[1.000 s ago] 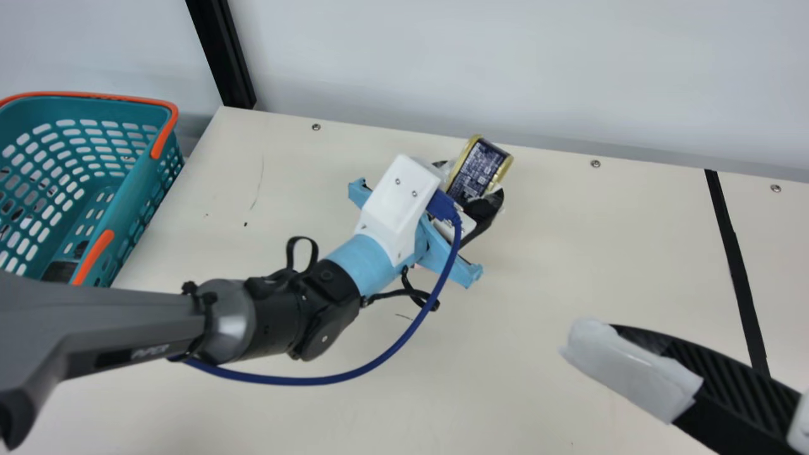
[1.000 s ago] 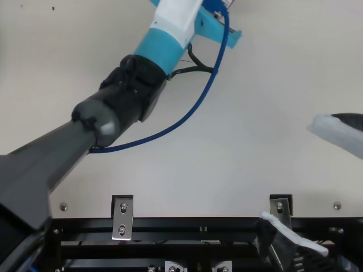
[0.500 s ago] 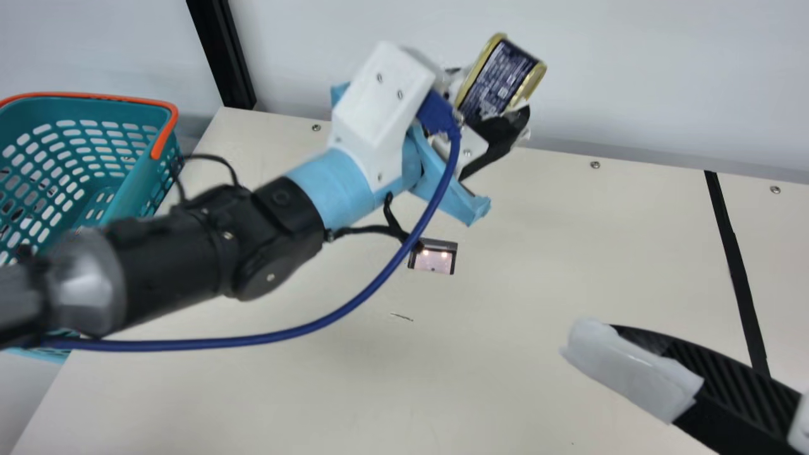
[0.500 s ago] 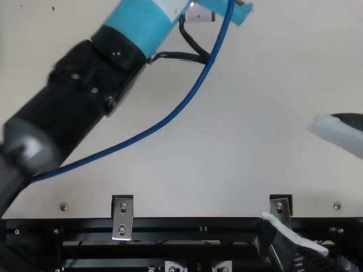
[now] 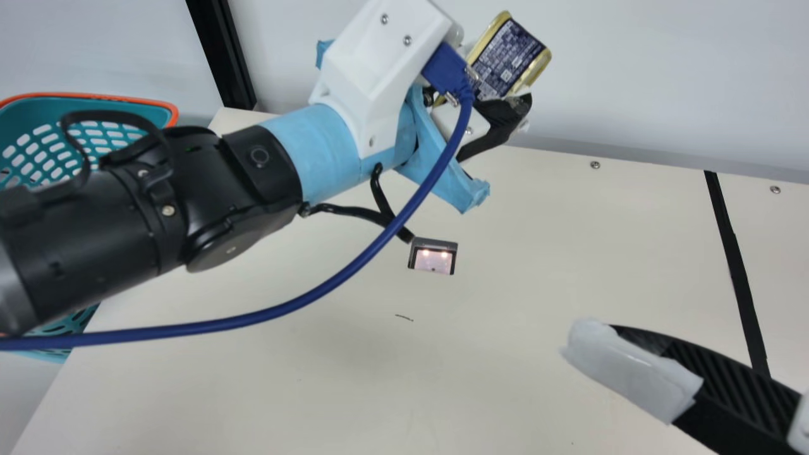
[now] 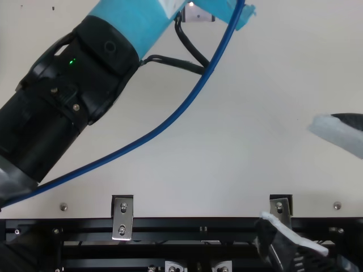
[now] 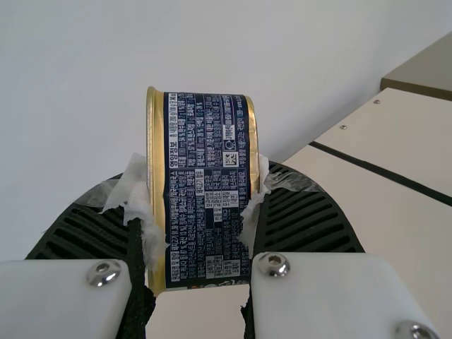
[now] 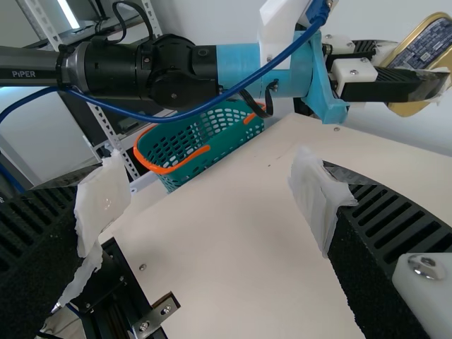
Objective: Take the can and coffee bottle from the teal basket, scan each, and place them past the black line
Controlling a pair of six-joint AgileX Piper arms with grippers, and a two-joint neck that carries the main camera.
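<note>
left hand (image 7: 203, 185): clamped on the can, ribbed fingers at both sides
can (image 5: 509, 55): tilted, raised off the bench (image 5: 543, 278), out of the basket (image 5: 129, 97)
right hand (image 8: 208, 201): fingers well apart, nothing between
scanner (image 5: 433, 260): lit, set apart from the can
step: the can's scan stage, seemingly; whether it has been read, cannot tell
next: if unread, turn its code toward the scanner; if read, carry it over the black line (image 5: 735, 262) and lower it before release
</note>
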